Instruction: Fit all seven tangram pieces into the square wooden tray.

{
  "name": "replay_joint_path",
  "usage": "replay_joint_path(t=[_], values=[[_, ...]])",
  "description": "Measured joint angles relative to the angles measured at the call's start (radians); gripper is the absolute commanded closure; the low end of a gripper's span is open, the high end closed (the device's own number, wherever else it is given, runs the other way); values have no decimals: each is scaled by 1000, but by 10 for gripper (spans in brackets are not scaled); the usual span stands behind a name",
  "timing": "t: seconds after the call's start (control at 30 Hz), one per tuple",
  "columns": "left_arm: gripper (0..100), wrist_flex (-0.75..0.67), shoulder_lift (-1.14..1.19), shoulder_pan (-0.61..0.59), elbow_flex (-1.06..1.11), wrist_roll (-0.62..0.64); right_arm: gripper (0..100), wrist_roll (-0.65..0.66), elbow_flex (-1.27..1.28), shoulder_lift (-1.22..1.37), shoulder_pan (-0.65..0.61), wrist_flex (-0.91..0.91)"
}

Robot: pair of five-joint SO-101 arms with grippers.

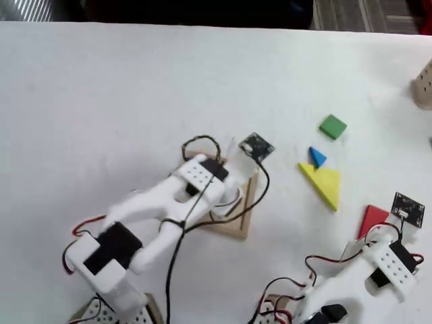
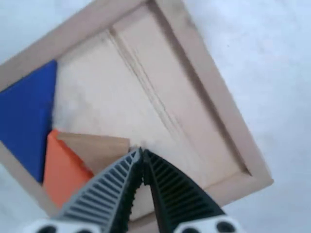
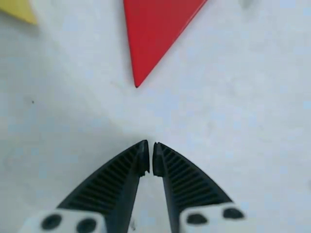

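Over wooden tray (image 2: 218, 111), left gripper (image 2: 142, 158) hovered, jaws closed and empty, right gripper (image 3: 149, 158) jaws closed, near red triangle (image 3: 153, 29)

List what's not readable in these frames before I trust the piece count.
- High view: the tray interior is hidden under the left arm.
- Left wrist view: the orange piece sits partly behind the left gripper. The blue triangle is cut by the frame edge. The tan shape beside them could be a piece or tray floor.
- Right wrist view: the red triangle and yellow piece are cut off by the frame edge.
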Motion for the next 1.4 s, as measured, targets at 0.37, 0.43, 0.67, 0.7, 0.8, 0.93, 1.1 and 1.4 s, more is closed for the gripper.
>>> replay_joint_path(t=[0.37,0.43,0.67,0.7,0.8,0.93,1.1,1.4], values=[[973,5,-58,-104,49,-86,981,0,0,0,0,0],[973,5,-60,-104,49,-87,981,0,0,0,0,0],[973,5,-60,-64,49,-87,981,-2,0,0,-32,0],[973,5,-60,-54,49,-87,981,-2,0,0,-32,0],[974,5,-60,-40,49,-87,981,-2,0,0,-34,0],[973,21,-80,-38,49,-87,981,-2,0,0,-41,0],[973,54,-209,-40,92,-87,981,-2,0,0,-41,0],[973,-178,-269,-137,204,-61,981,0,3,0,-41,0]])
